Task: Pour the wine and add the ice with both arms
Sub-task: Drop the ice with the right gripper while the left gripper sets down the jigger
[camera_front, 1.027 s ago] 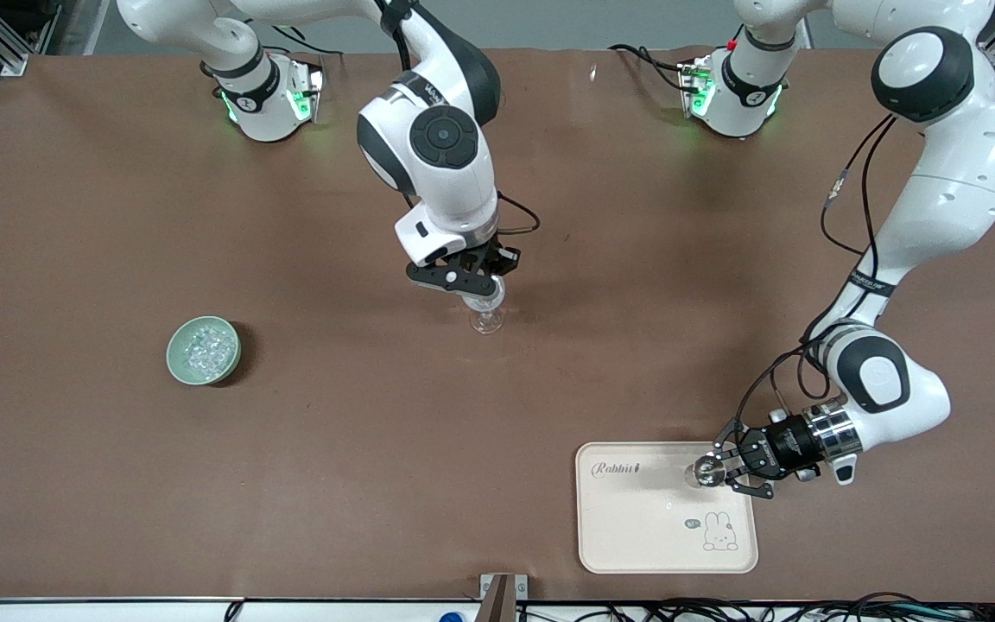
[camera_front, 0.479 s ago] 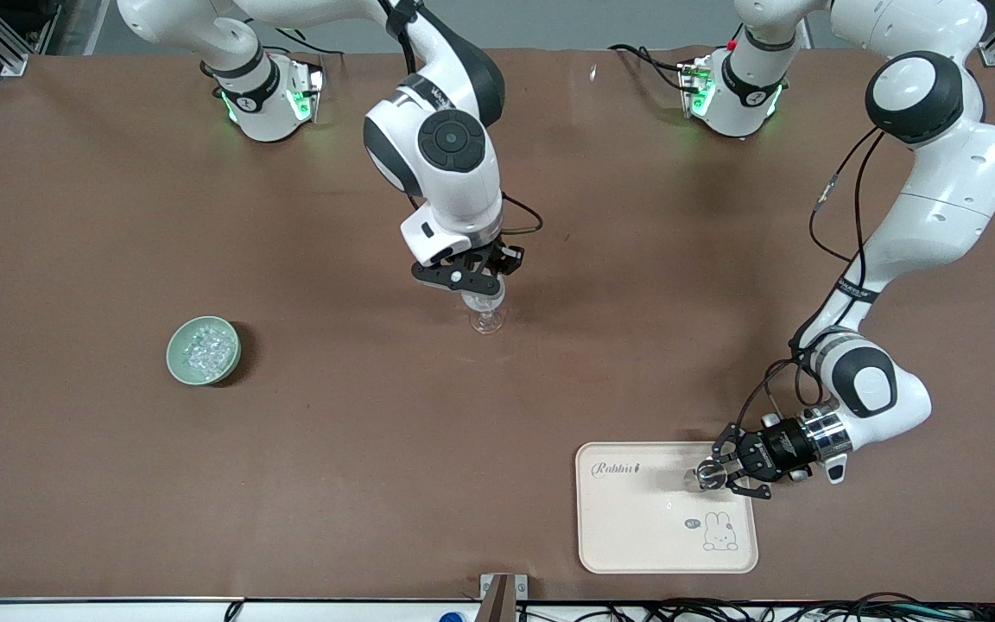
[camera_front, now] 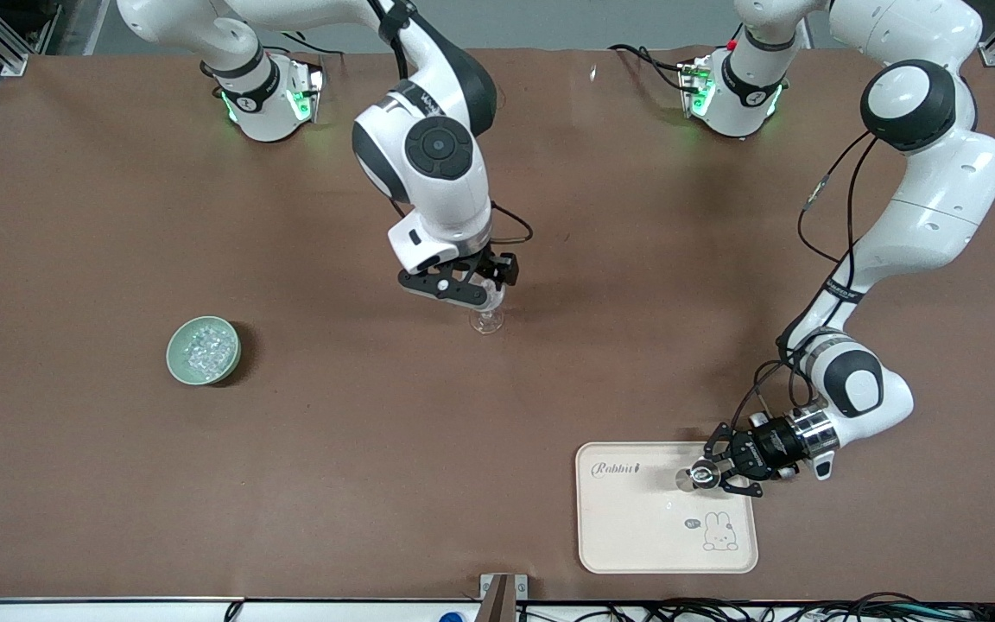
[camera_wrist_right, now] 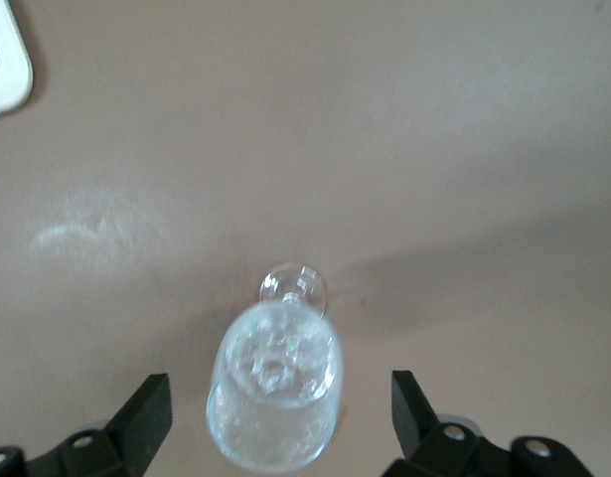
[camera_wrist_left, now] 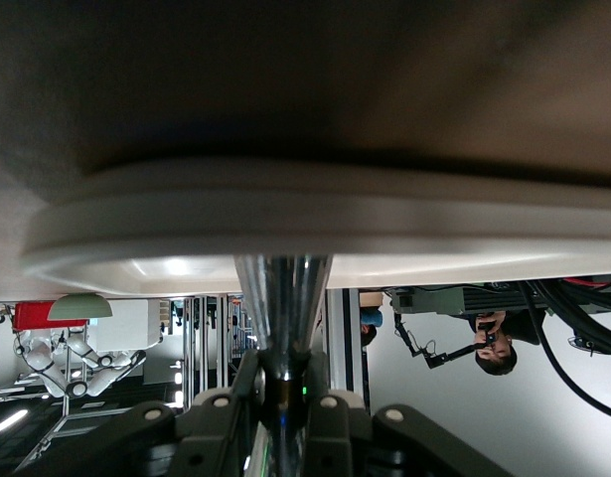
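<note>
Ice [camera_front: 208, 347] sits in a little green bowl [camera_front: 174, 356] at about 8 o'clock on the worktop [camera_front: 377, 449]. The cubes are small, clear and shiny.

Nearest the front camera, at about 5 o'clock, lies a pale tray [camera_front: 636, 536] with a bunny on it. The left tool [camera_front: 716, 472] is low over the tray's edge, lying on its side. It is clenched on a small shiny cup [camera_front: 693, 478]. In the left wrist view the cup [camera_wrist_left: 282, 288] runs down thin between the fingers [camera_wrist_left: 330, 417], just above the tray's rim [camera_wrist_left: 285, 219].

Farther from the camera than the bowl, near the middle of the worktop, stands a glass [camera_front: 486, 320] with a stem. The right tool [camera_front: 469, 292] hangs right over it, spread wide and gripping nothing. In the right wrist view the glass [camera_wrist_right: 275, 397] shows between the two fingers [camera_wrist_right: 146, 407], not touching them. Something glittery seems to be in it. It may be ice, but I cannot tell.

I think each cube will be light and hard, but wet and very slippery. It could pop out of a tight squeeze. It is best to pinch one cube on two flat sides, softly. The glass looks thin and could tip or break, so a cube should be let go low over its mouth.
</note>
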You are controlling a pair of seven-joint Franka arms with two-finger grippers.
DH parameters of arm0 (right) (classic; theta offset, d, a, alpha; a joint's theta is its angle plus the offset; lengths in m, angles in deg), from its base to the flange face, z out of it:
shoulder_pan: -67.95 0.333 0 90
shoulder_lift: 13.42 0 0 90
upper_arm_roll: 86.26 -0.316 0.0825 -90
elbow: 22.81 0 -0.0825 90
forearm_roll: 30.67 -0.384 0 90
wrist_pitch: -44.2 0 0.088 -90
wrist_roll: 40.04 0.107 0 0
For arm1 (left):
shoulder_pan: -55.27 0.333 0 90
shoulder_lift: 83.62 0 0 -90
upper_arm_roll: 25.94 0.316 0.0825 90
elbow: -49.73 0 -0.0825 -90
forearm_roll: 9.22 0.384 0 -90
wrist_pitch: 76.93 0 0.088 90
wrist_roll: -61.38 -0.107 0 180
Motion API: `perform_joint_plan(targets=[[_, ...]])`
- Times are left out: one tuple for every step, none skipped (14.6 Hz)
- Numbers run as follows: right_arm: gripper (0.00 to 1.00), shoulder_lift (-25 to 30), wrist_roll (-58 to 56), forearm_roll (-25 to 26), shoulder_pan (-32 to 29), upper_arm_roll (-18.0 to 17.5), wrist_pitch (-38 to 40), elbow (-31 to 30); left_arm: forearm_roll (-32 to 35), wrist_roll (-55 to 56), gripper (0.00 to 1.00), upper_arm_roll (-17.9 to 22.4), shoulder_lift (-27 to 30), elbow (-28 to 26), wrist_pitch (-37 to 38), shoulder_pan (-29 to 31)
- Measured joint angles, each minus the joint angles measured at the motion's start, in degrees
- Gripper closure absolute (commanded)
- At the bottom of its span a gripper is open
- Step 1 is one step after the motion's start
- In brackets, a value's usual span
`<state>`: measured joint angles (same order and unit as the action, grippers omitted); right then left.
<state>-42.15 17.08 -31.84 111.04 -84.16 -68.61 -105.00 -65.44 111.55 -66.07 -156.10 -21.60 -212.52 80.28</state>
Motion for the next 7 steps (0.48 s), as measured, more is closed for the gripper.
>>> perform_joint_plan(targets=[[0.0,0.62,-1.3,0.99,-1.13,0.17,0.11,0.26,0.0,-0.02,0.92,0.07,0.0,0.04,0.0,0.0],[0.0,1.65,-3.82,1.5,-2.74,0.29,0.73,0.36,-0.01,-0.04,0.78,0.11,0.0,0.09,0.0,0.03],[0.0,2.9,-6.94,1.64,-4.7,0.4,1.73,0.42,-0.01,-0.04,0.57,0.14,0.0,0.13,0.0,0.05],[0.0,4.28,-10.48,1.7,-6.99,0.52,2.75,0.43,-0.01,-0.05,0.37,0.18,-0.01,0.17,0.0,0.05],[0.0,5.71,-13.96,1.72,-9.43,0.63,3.47,0.37,-0.01,-0.05,0.18,0.22,0.0,0.21,0.0,0.06],[0.0,7.17,-17.12,1.8,-11.92,0.72,3.95,0.14,-0.01,-0.06,0.0,0.32,-0.01,0.23,0.0,0.05],[0.0,8.69,-20.34,2.09,-14.55,0.79,4.31,-0.37,-0.01,-0.07,0.0,0.45,-0.01,0.24,0.0,0.04]])
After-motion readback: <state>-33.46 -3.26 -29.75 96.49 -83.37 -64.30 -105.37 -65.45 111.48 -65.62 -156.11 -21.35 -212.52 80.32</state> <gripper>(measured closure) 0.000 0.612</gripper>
